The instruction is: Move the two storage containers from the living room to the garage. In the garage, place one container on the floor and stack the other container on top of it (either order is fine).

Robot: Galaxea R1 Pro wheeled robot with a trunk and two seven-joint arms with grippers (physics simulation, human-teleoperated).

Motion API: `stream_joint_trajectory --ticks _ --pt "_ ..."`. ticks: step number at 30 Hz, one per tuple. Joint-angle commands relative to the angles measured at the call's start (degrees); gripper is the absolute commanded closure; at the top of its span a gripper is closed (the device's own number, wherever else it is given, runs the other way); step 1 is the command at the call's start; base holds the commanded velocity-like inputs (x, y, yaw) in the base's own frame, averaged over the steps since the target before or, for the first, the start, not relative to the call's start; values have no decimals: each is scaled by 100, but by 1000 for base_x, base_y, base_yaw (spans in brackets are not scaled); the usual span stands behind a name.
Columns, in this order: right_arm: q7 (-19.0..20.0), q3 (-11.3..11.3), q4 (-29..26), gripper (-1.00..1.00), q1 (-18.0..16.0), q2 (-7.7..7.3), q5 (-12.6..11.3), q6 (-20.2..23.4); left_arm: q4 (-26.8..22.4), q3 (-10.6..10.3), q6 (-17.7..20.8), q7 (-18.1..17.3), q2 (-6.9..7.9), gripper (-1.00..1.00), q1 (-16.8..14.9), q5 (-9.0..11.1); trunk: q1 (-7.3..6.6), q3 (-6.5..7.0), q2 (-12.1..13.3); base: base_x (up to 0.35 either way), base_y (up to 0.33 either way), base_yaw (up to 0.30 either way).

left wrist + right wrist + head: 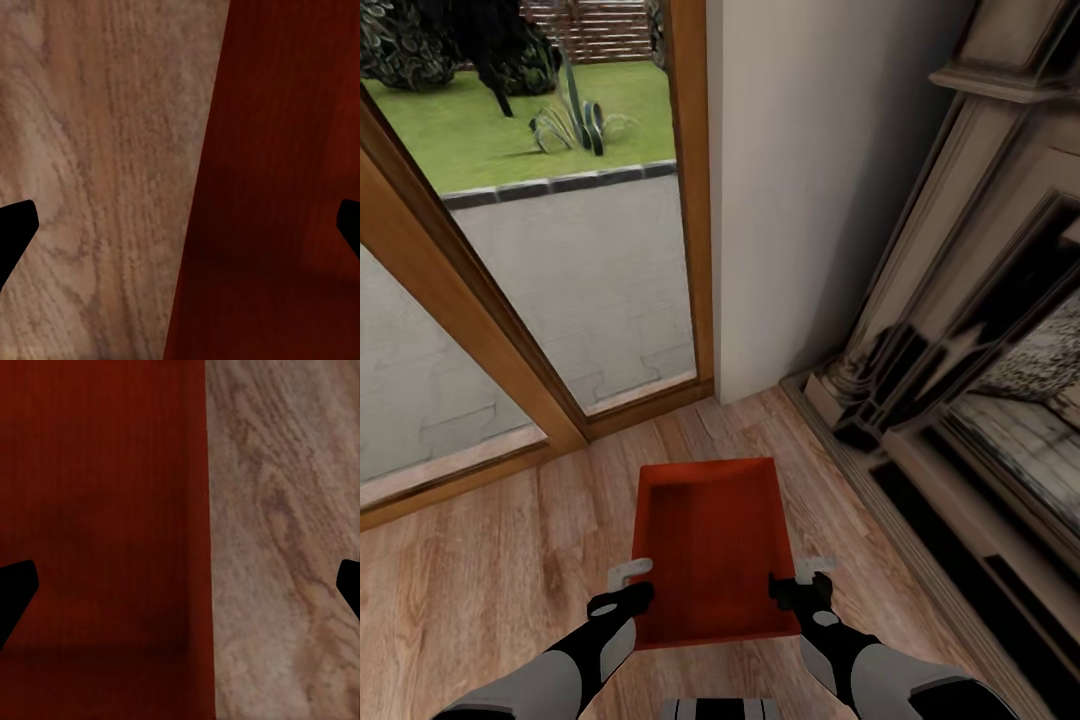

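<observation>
One orange-red storage container (pixel 715 545) lies open side up on the light wood living room floor (pixel 490 590), right in front of me. My left gripper (pixel 632 573) is open at the container's left wall. My right gripper (pixel 812 570) is open at its right wall. In the left wrist view the dark fingertips (pixel 16 229) stand wide apart, with the container (pixel 277 150) on one side and wood planks on the other. The right wrist view mirrors this: the container (pixel 97 495) beside bare planks (pixel 285 547), fingertips (pixel 15 589) spread wide.
Wood-framed glass doors (pixel 690 200) stand behind the container, with paving and lawn outside. A white wall section (pixel 810 180) rises at the back. The fireplace (pixel 960 380) runs along the right. Open plank floor lies to the left.
</observation>
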Motion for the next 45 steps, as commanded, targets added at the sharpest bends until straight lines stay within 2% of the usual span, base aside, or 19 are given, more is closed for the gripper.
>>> stream_joint_trajectory --ticks 1,21,29,45 --pt "-25 43 3 -100 -3 4 -25 -13 4 -15 -26 13 -1 -100 -3 49 -1 -3 -1 0 0 0" --pt "-83 45 -19 -100 -5 -46 -24 -1 2 -24 -26 13 -3 -100 -3 49 -1 -3 -1 0 0 1" --pt "-78 33 -26 -100 -11 -51 -29 -1 2 -25 -26 13 -3 -100 -3 49 -1 -3 -1 0 0 137" --pt "-79 33 -27 -100 -12 -53 -29 -2 1 -16 -26 13 -11 -100 -3 48 -1 -3 -1 0 0 10"
